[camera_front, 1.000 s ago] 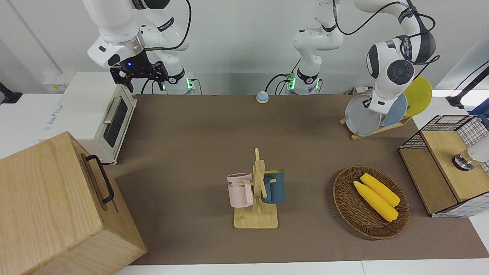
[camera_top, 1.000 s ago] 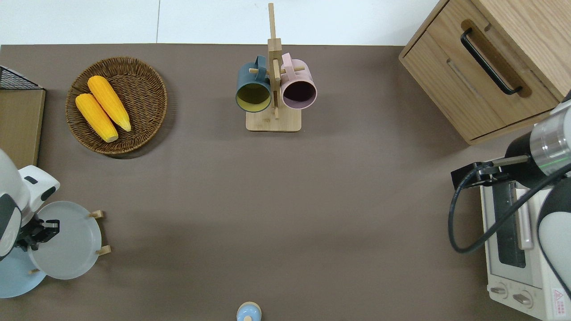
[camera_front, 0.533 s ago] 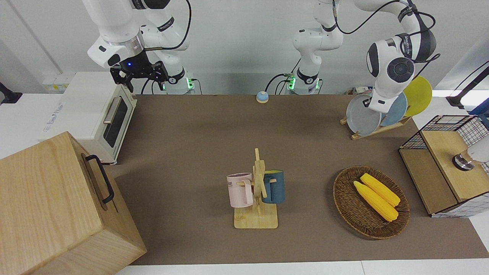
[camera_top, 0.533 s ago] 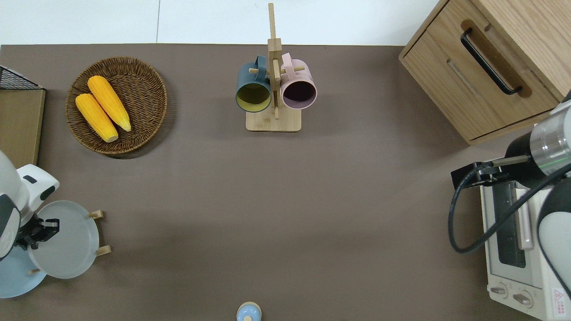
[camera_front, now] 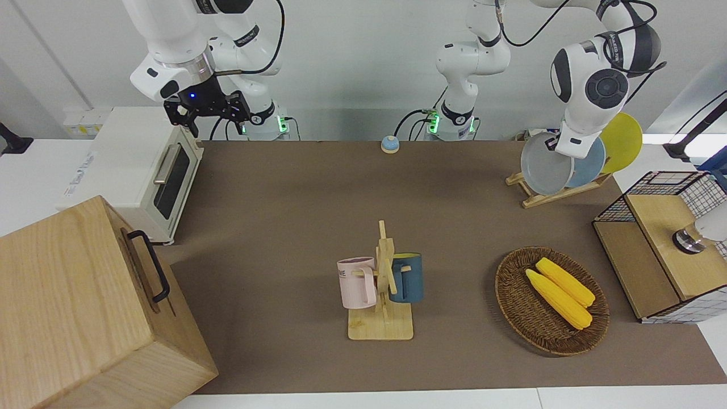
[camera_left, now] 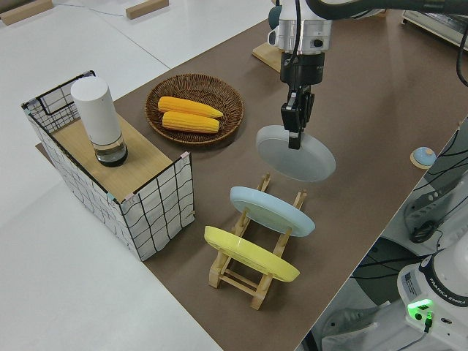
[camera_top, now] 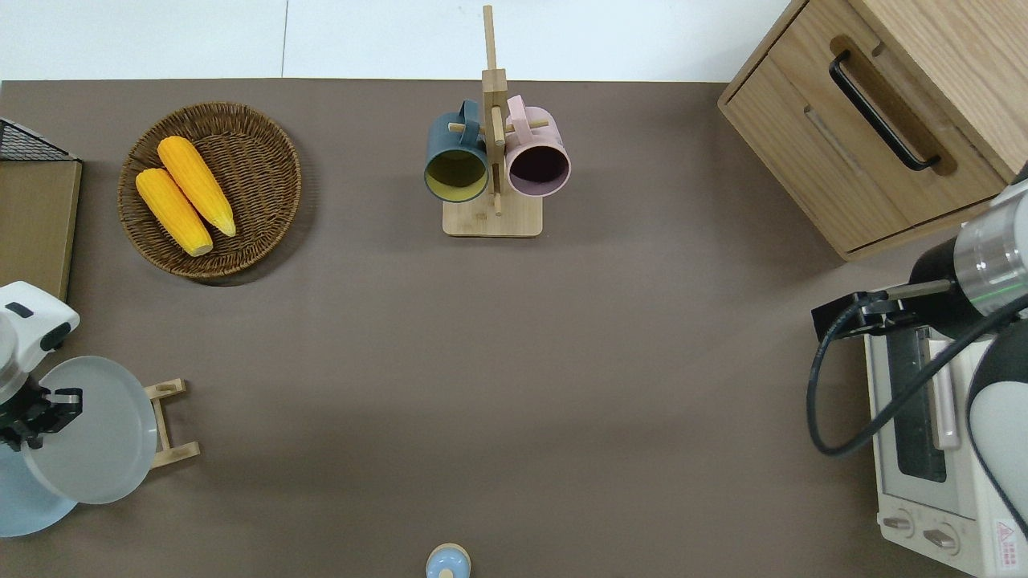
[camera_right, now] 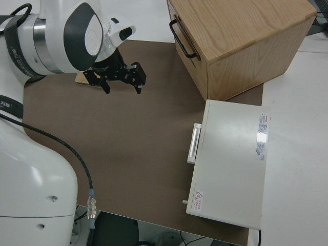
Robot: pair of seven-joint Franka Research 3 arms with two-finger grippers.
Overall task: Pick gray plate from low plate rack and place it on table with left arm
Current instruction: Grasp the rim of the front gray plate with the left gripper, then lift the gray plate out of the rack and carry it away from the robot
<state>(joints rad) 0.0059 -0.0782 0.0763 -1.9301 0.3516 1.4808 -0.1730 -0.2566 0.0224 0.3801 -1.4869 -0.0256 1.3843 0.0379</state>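
My left gripper (camera_left: 295, 137) is shut on the rim of the gray plate (camera_left: 300, 157) and holds it tilted in the air, clear of the low plate rack (camera_left: 252, 276). In the overhead view the gray plate (camera_top: 100, 437) hangs over the rack's (camera_top: 165, 419) end and the light blue plate (camera_top: 20, 506). The light blue plate (camera_left: 272, 210) and the yellow plate (camera_left: 248, 254) still lean in the rack. The table (camera_top: 482, 361) has a brown mat. The right arm is parked, its gripper (camera_right: 122, 82) open.
A mug tree (camera_top: 491, 160) with two mugs stands mid-table. A wicker basket (camera_top: 265, 160) holds two corn cobs. A wire crate (camera_left: 157, 190) with a white cylinder sits at the left arm's end. A wooden cabinet (camera_front: 74, 307) and toaster oven (camera_front: 142, 165) sit at the right arm's end.
My left gripper has lifted the gray plate up and out of the rack's slot. The rack's end rails now show bare. The right arm has not moved.
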